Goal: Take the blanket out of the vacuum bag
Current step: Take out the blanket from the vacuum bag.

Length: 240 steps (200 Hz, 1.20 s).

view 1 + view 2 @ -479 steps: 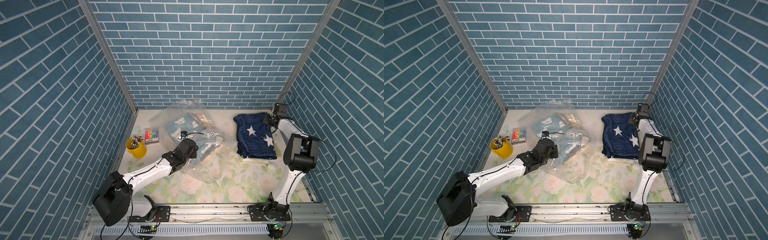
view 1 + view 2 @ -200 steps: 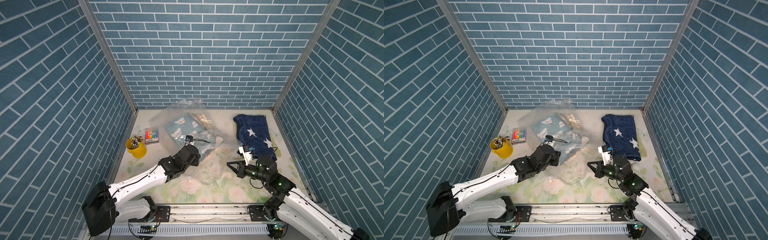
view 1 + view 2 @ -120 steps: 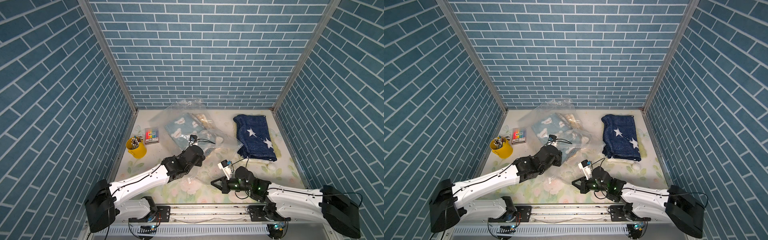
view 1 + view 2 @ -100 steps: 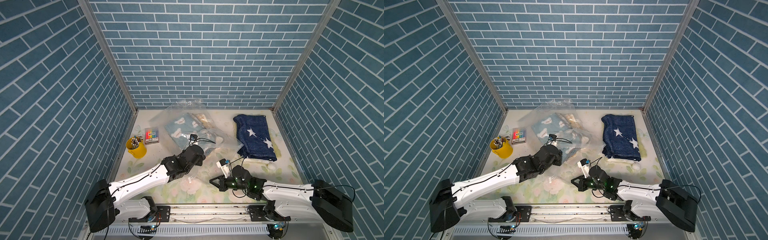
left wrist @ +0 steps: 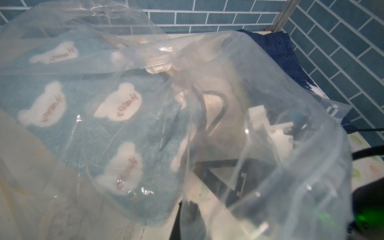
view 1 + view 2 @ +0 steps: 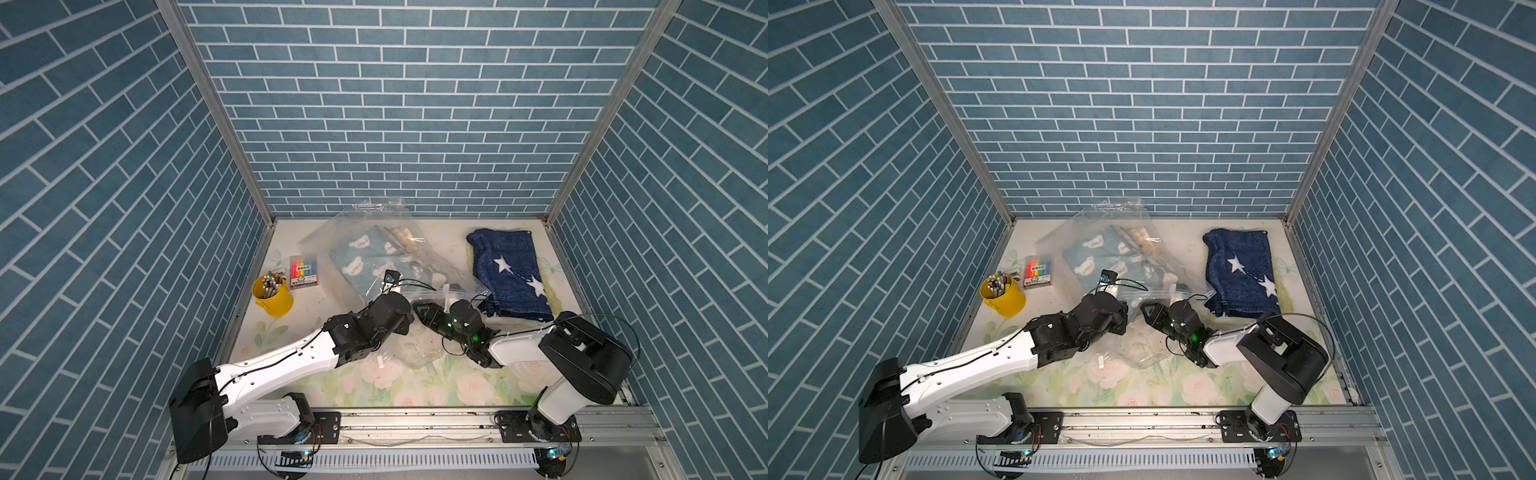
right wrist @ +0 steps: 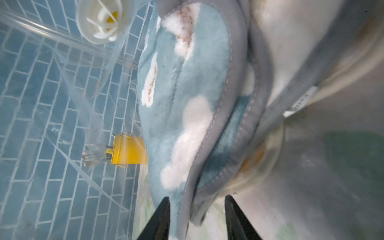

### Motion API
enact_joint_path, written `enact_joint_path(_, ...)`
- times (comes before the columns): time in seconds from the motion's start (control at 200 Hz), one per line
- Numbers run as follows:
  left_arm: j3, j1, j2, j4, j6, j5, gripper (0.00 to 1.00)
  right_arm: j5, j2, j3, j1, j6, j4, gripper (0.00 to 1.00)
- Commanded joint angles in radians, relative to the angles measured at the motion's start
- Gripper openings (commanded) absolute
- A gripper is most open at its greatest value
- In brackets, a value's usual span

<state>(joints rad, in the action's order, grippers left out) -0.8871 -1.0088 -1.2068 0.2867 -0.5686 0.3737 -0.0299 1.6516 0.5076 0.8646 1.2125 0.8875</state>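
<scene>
**Right arm now at the bag mouth**

Right arm swung from the star blanket (image 6: 509,270) at far right to centre. Its jaws went from shut to roughly half open and now straddle the grey hem of the bear blanket (image 7: 187,93), not yet gripping. Left jaws have closed, apparently pinching bag (image 6: 374,216) film and holding the mouth up. Extraction looks about to start. Bear blanket lies inside the bag, centre-far on the tabletop (image 6: 309,305). Its long axis runs far-left to near-right, hemmed end pointing at the right jaws.
</scene>
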Motion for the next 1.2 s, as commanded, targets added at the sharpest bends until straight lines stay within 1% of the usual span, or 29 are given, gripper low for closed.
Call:
enact_joint_path(0.0,-0.012,-0.010,0.019,-0.002,-0.006,-0.006,0.00,0.008,0.047,0.039,-0.006,0.088,0.120,0.47)
enact_joint_path(0.15,-0.011,-0.012,0.013,-0.010,-0.007,-0.005,0.01,-0.039,0.118,0.063,-0.027,0.111,0.164,0.46)
enact_joint_path(0.19,-0.011,-0.013,0.011,-0.010,-0.006,-0.005,0.01,-0.042,0.132,0.078,-0.030,0.115,0.141,0.46)
enact_joint_path(0.32,-0.012,-0.012,0.011,-0.010,-0.006,-0.004,0.02,-0.079,0.156,0.091,-0.032,0.116,0.150,0.46)
enact_joint_path(0.385,-0.012,-0.012,0.010,-0.012,-0.008,-0.005,0.02,-0.093,0.167,0.100,-0.037,0.115,0.175,0.44)
enact_joint_path(0.41,-0.012,-0.012,0.009,-0.011,-0.008,-0.005,0.02,-0.108,0.174,0.107,-0.040,0.111,0.185,0.41)
enact_joint_path(0.49,-0.010,-0.013,0.007,-0.011,-0.008,-0.004,0.02,-0.158,0.177,0.134,-0.049,0.097,0.220,0.22)
enact_joint_path(0.525,-0.010,-0.012,0.006,-0.011,-0.008,-0.002,0.02,-0.161,0.162,0.148,-0.048,0.082,0.199,0.15)
enact_joint_path(0.545,-0.010,-0.013,0.008,-0.010,-0.009,-0.002,0.02,-0.163,0.147,0.162,-0.045,0.063,0.149,0.12)
enact_joint_path(0.615,-0.010,-0.012,0.009,-0.004,-0.011,0.004,0.02,-0.142,0.088,0.232,-0.020,-0.031,-0.032,0.05)
enact_joint_path(0.7,-0.021,-0.014,0.007,0.006,-0.013,0.004,0.02,-0.125,0.032,0.272,0.003,-0.091,-0.129,0.01)
enact_joint_path(0.85,-0.027,-0.014,0.003,0.009,-0.010,0.019,0.02,-0.097,-0.028,0.284,0.002,-0.122,-0.194,0.01)
enact_joint_path(1.05,-0.030,-0.013,0.003,0.010,-0.008,0.020,0.02,-0.095,-0.019,0.270,-0.004,-0.115,-0.207,0.03)
enact_joint_path(1.09,-0.030,-0.013,0.002,0.011,-0.009,0.020,0.02,-0.091,-0.016,0.258,-0.006,-0.106,-0.207,0.06)
enact_joint_path(1.195,-0.026,-0.013,0.008,0.013,-0.010,0.020,0.02,-0.080,-0.020,0.206,-0.011,-0.082,-0.199,0.21)
